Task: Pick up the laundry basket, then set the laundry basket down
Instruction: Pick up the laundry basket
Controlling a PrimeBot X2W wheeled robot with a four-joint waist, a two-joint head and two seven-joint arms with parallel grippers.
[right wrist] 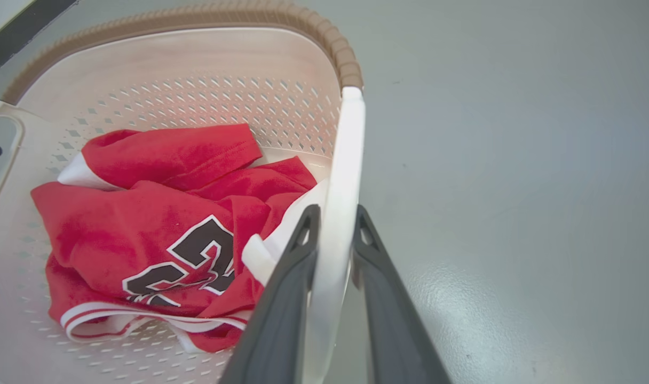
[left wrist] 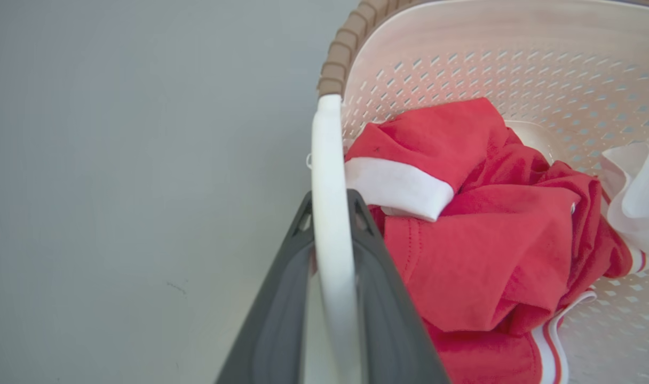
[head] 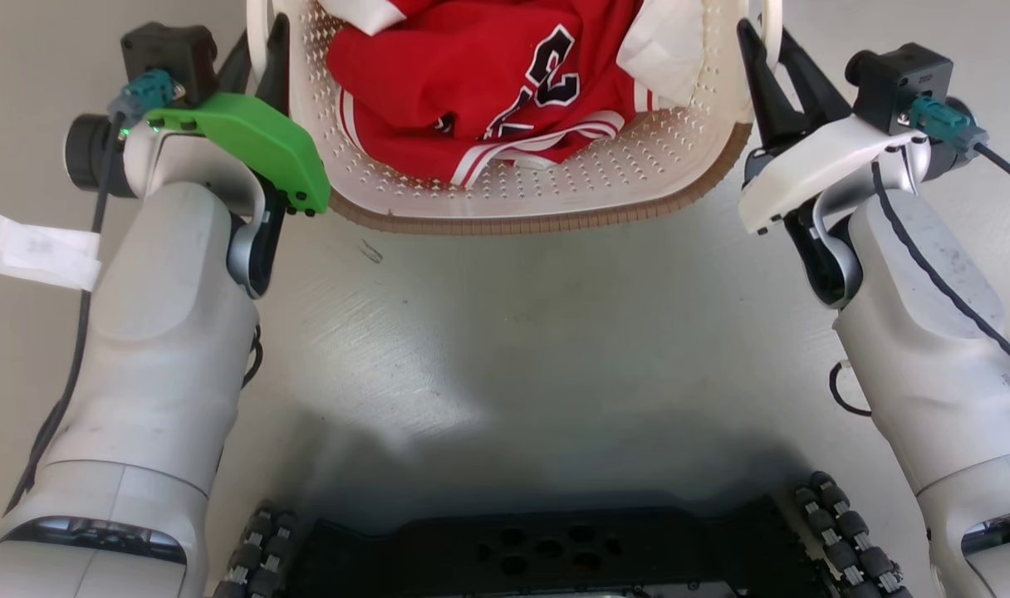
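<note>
The cream perforated plastic laundry basket with the brown woven-look rim sits dead ahead of you, centred between the two arms, its far part cut off by the top of the head view. The relation that matters is this: the line from handle to handle runs straight across your front, and each end already has an arm on it, so neither arm is nearer than the other. Your left gripper has its two dark fingers pressed against either side of the white curved left handle, and your right gripper pinches the white right handle the same way, though the outer finger there may have a sliver of slack. Both pairs of fingers point away from you, along the handles, so any lift or lowering should go evenly on both sides or the basket will tilt. Inside it lie a crumpled red jersey with black numerals and a white cloth. The pale grey, faintly glossy floor lies between the basket and your dark wheeled base; a white paper strip is attached to your left arm's cable. Whether the basket rests on the floor or hangs just off it, you can't tell from here.
</note>
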